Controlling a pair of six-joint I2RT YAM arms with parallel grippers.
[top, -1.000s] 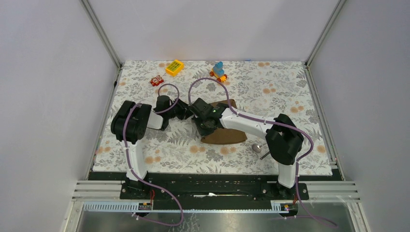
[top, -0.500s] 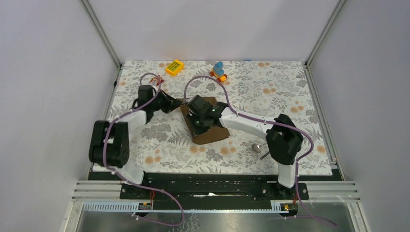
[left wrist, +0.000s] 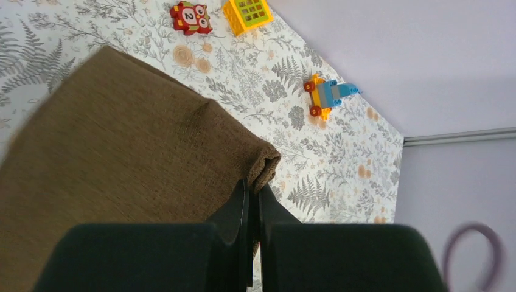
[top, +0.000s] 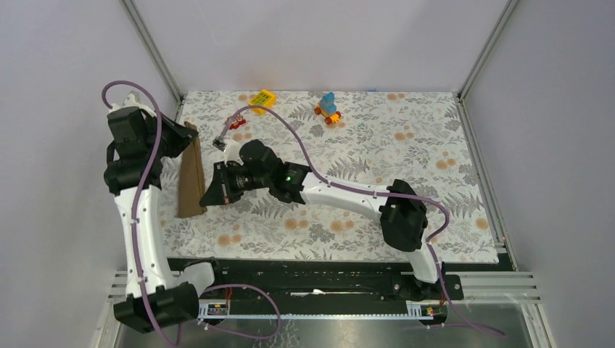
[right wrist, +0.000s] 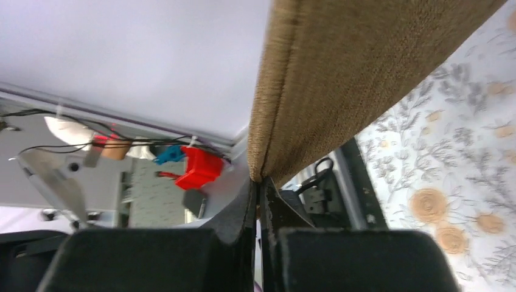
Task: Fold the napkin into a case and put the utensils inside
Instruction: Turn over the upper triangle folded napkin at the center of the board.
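Note:
The brown napkin (top: 192, 174) is lifted off the table and held stretched as a narrow upright strip at the left edge of the tablecloth. My left gripper (top: 187, 134) is raised high and shut on its far corner; the left wrist view shows the jaws (left wrist: 258, 185) pinching a folded corner of the cloth (left wrist: 122, 140). My right gripper (top: 205, 197) reaches far to the left and is shut on the near corner; in the right wrist view its jaws (right wrist: 260, 185) clamp the cloth's hemmed edge (right wrist: 365, 67). The spoon and the stick-like utensil are out of view.
A yellow block (top: 262, 101), a red block (top: 235, 121) and a blue-and-orange toy car (top: 328, 106) stand at the back of the floral tablecloth (top: 377, 145). They also show in the left wrist view (left wrist: 246, 12). The right arm's elbow (top: 400, 216) lies over the front right.
Both grippers have carried the napkin from the table's middle to the left edge and lifted it. The left arm swung up and out to the left. The right arm stretched after it.

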